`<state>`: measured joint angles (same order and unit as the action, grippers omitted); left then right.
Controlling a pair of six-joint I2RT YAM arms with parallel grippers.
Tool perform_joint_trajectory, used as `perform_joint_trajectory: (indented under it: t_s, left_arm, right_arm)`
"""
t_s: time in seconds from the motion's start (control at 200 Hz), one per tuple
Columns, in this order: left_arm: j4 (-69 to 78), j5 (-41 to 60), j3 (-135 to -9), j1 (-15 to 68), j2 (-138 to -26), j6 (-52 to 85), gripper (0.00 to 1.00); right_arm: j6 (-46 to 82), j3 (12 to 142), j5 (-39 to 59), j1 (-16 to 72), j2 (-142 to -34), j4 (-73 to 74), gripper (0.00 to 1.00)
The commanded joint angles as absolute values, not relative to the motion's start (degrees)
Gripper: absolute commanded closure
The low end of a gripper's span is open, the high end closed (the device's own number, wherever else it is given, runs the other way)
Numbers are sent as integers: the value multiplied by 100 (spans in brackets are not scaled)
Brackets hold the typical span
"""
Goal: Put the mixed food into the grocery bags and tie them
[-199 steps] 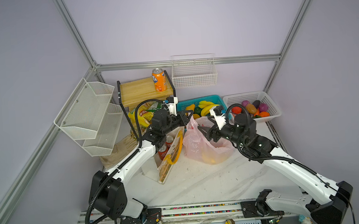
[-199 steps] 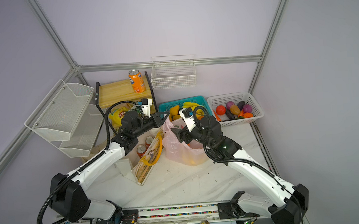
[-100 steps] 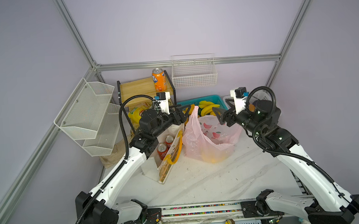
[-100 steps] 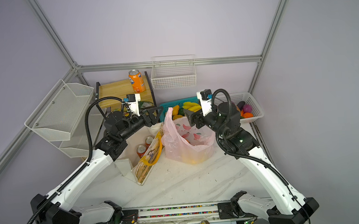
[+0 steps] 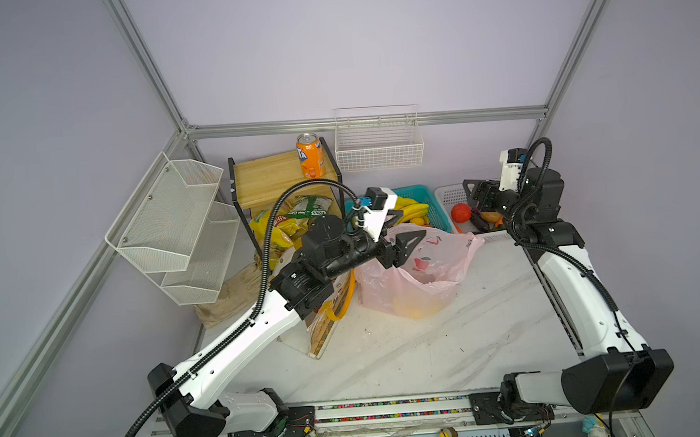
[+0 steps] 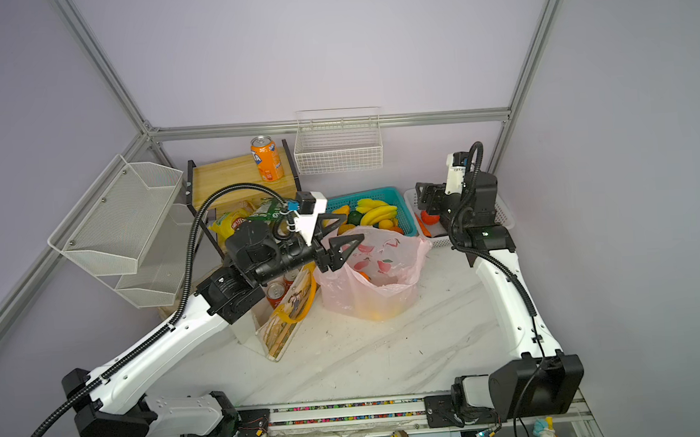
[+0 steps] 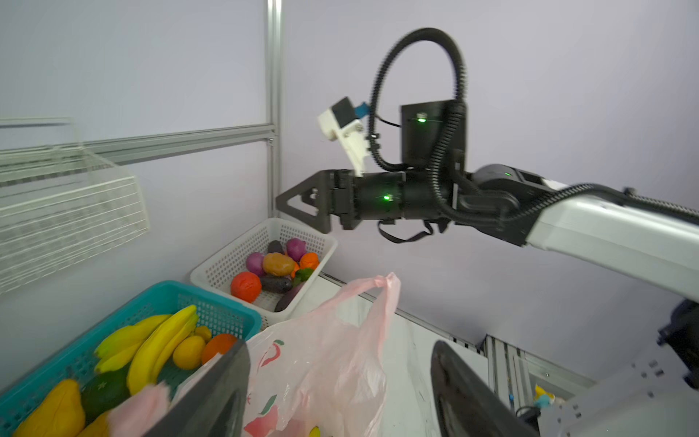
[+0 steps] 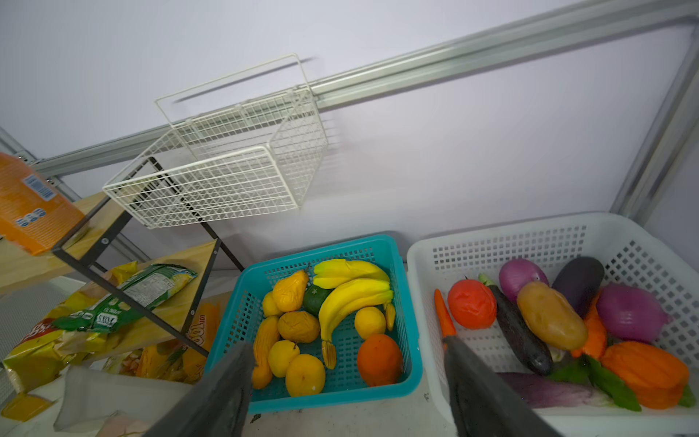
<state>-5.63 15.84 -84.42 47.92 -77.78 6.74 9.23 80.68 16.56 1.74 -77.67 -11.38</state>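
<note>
The pink grocery bag point(image 5: 426, 273) point(image 6: 385, 284) stands open mid-table with yellow and orange toy fruit point(image 6: 381, 309) in its bottom. My left gripper point(image 5: 411, 224) point(image 6: 353, 227) hovers open over the bag's left rim, holding nothing. In the left wrist view the bag point(image 7: 325, 378) lies below the spread jaws of that gripper point(image 7: 340, 401). The white tote with yellow handles point(image 6: 287, 315) leans left of the bag, with two red cola cans point(image 6: 276, 292) in it. My right gripper point(image 5: 469, 193) point(image 8: 346, 378) is open and empty, raised over the baskets at the back right.
A teal basket point(image 8: 321, 397) of bananas and yellow fruit and a white basket point(image 8: 491, 234) of toy vegetables stand behind the bag. A wooden shelf point(image 5: 271, 178) carries an orange soda can point(image 5: 310, 155), with snack packets below it. Wire baskets hang on the back and left walls.
My left gripper has opened, let go of the pink bag's handle and moved over the bag. The right arm has lifted off the bag and swung back to the right.
</note>
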Motion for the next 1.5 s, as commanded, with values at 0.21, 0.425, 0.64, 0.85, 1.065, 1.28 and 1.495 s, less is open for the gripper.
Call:
perform_joint_trajectory:
  t_s: [0.21, 0.425, 0.64, 0.85, 1.065, 1.28, 1.495]
  left_arm:
    - [-1439, 2473, -10664, 5171, -9558, -982, 21]
    - [-1828, 2840, -11917, 5247, -10622, -1046, 19]
    - [-2021, 2929, -12633, 5265, -11307, -1038, 22]
    - [-2014, 3051, -12737, 5282, -11514, -1043, 39]
    - [-1991, 2926, -12542, 5278, -11484, -1024, 58]
    - [-1391, 2617, -11629, 5236, -11031, -550, 79]
    - [-746, 2427, -11004, 4980, -10766, 587, 95]
  right_arm:
    - [1338, 7367, 1247, 63, -7805, -871, 22]
    - [1319, 6891, 1154, -104, -7781, -802, 22]
    - [1240, 6632, 1005, -106, -7617, -793, 22]
    - [1239, 6363, 1046, -106, -7468, -702, 22]
    - [1315, 6058, 1146, -92, -7141, -675, 24]
    - [1257, 5609, 783, 2, -6472, -634, 24]
    - [1257, 4830, 615, 427, -5464, -394, 24]
